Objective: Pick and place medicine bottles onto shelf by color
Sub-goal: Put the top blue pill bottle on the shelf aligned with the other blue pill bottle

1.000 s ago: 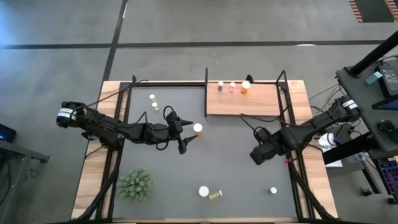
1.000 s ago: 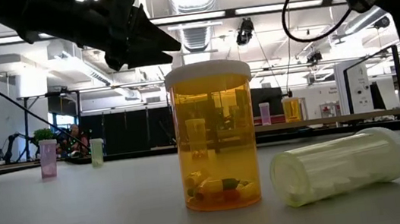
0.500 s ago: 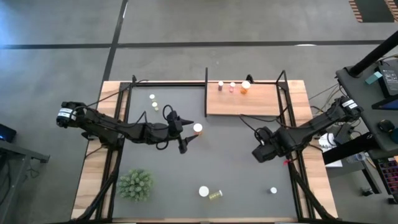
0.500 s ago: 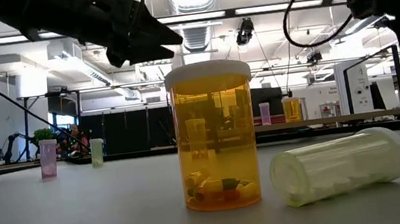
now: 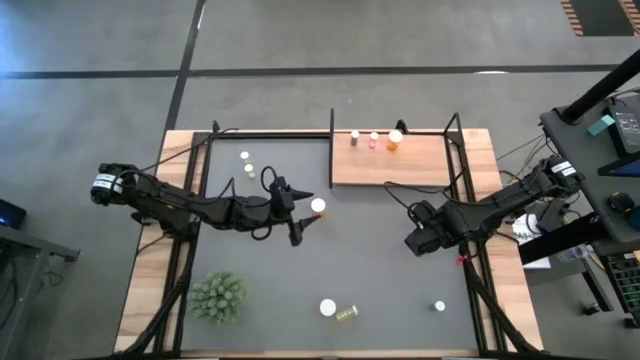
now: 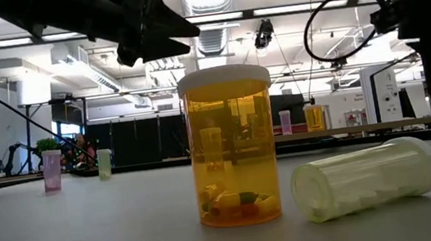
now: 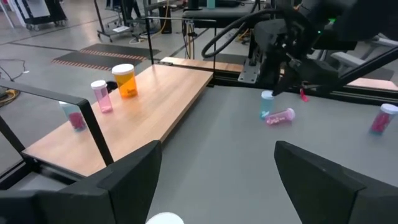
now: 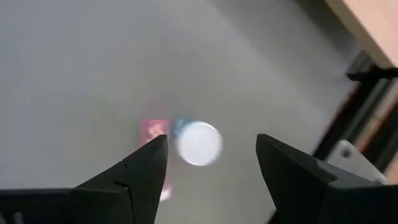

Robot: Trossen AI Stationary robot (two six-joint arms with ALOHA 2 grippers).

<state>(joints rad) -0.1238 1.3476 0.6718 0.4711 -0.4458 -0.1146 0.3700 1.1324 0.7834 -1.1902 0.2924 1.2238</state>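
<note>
Left gripper open, up above and beside a white-capped bottle mid-desk, not pinching it. Right gripper spread, hanging above a capped bottle and a pink one lying beside it, near the desk's right edge. Shelf at the far edge holds three bottles: white, pink, orange. Two bottles near the far left. Near edge: orange upright, pale green one on its side, one more toward the right. One green plant at the near-left corner.
</note>
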